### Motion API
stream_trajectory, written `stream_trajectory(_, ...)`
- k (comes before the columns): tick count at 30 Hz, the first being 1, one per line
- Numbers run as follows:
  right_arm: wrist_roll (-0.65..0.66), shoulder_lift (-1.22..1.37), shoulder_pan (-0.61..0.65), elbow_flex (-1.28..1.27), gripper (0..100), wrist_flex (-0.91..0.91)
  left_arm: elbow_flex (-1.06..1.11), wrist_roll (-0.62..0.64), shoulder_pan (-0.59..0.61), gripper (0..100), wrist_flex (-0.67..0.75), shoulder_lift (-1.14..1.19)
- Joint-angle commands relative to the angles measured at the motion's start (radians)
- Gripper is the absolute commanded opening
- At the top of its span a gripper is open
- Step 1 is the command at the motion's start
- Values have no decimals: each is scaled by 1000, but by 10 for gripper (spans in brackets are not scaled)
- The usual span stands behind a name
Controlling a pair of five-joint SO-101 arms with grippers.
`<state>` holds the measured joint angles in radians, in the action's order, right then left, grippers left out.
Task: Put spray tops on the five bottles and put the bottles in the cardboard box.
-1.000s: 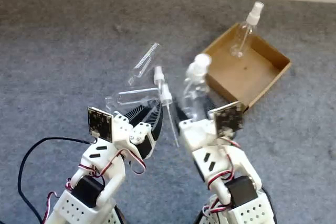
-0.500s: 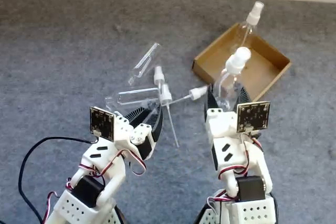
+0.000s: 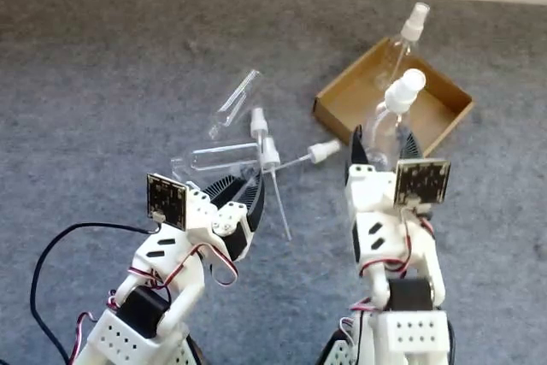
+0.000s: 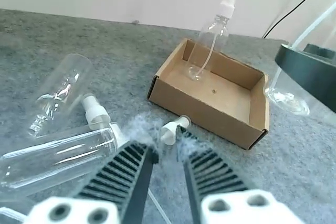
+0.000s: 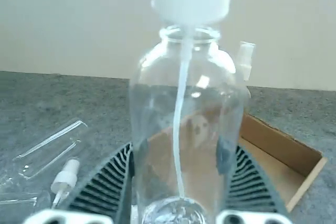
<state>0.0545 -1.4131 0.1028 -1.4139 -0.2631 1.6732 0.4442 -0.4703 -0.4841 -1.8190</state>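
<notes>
Clear plastic spray bottle [image 3: 386, 121], top fitted, clamped upright in the right hand [image 3: 380, 144] at the near edge of the cardboard box [image 3: 436, 113].
Judged light, thin-walled and slick; best held round the belly, as now, without crushing. Left hand [image 4: 169, 153] shut, empty, low over the grey surface [image 3: 102, 83] by loose spray tops [image 3: 323, 151]. No label or writing legible on the bottles.

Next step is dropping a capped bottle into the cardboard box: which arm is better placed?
Right. The right gripper holds a capped bottle upright at the cardboard box. The left gripper hangs shut over loose bottles, holding nothing.
</notes>
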Motion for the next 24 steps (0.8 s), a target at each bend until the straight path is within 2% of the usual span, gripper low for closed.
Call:
stream_trajectory(1, 3, 220, -42, 114, 128, 166, 21, 3, 13, 6, -17, -7)
stream_trajectory(24, 9, 1210, -41, 478, 128, 799, 21, 3, 13, 6, -41, -5)
